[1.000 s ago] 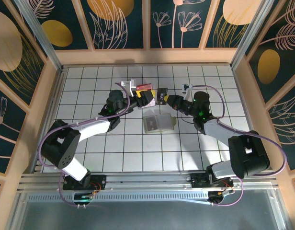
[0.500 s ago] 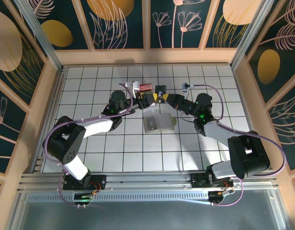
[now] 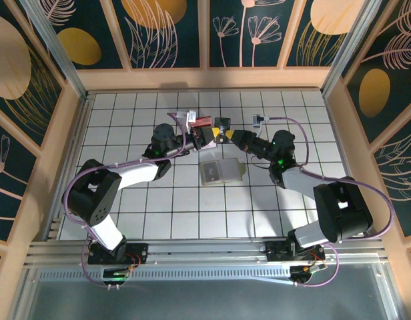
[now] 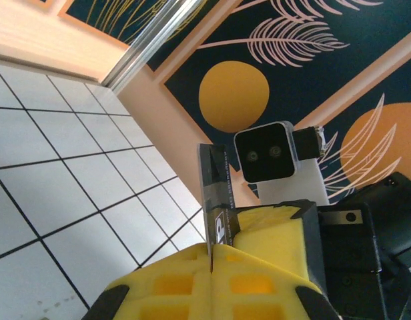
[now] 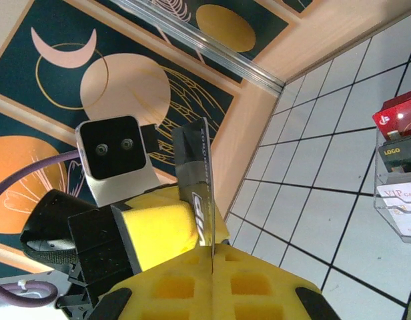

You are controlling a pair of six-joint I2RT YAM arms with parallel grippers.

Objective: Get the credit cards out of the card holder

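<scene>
The dark credit card [image 3: 223, 125] is already out of the card holder [image 3: 221, 172], which lies open near the middle of the table [image 3: 125, 127]. The card hangs in the air just off the holder's 12 o'clock. Your left fingers [image 4: 165, 283], spread a moment ago, are now pressed onto the card's edge, and the right fingers [image 5: 259, 280] stay pinched on the same card. That looks like a hand-over, so one side should let go next. Both arms reach in high, the left from 7 o'clock and the right from 5, wrists nose to nose. The clear box [image 5: 392, 230] stands at the holder's 11 o'clock.
</scene>
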